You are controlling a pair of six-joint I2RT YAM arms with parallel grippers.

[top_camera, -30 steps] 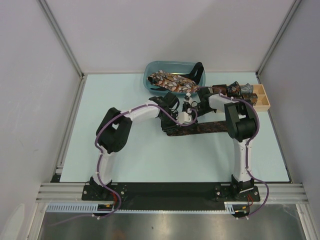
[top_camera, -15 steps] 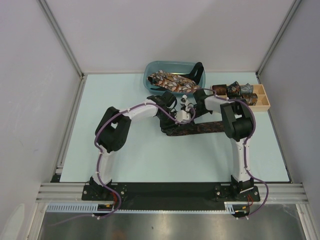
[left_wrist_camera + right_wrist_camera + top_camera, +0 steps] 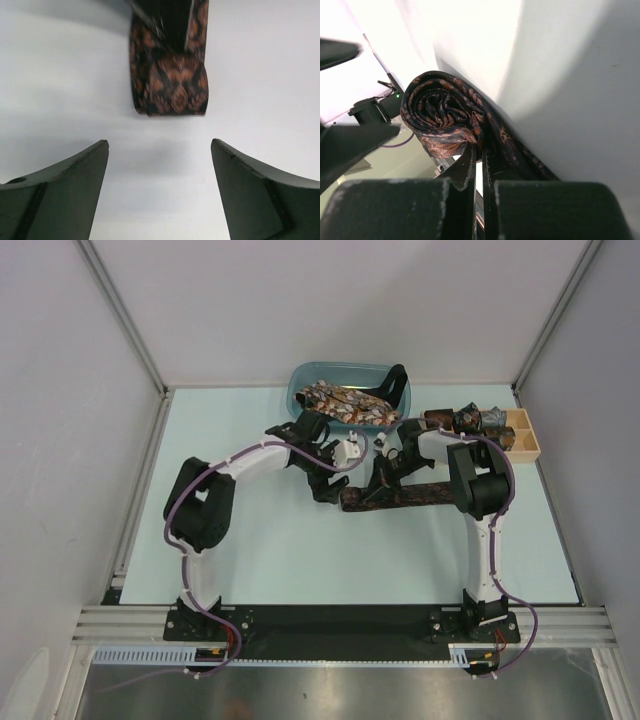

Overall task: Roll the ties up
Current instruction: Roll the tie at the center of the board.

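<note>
The blue tub (image 3: 296, 390) at the back holds unrolled ties (image 3: 345, 400), and the wooden tray (image 3: 522, 430) holds finished coils (image 3: 465, 420). The dark brown tie (image 3: 420, 495) lies on the table (image 3: 260, 540), coiled only at one end, so much work remains. The right gripper (image 3: 479, 165) is closed at this coil. The left gripper (image 3: 159, 144) stands wide and empty.

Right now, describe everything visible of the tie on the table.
The tie is dark brown fabric with an orange ornate print. One end is rolled into a loose coil; the rest lies flat as a strip on the table. The right gripper is shut on the coil's edge. The left gripper stands open just short of it, not touching.
</note>
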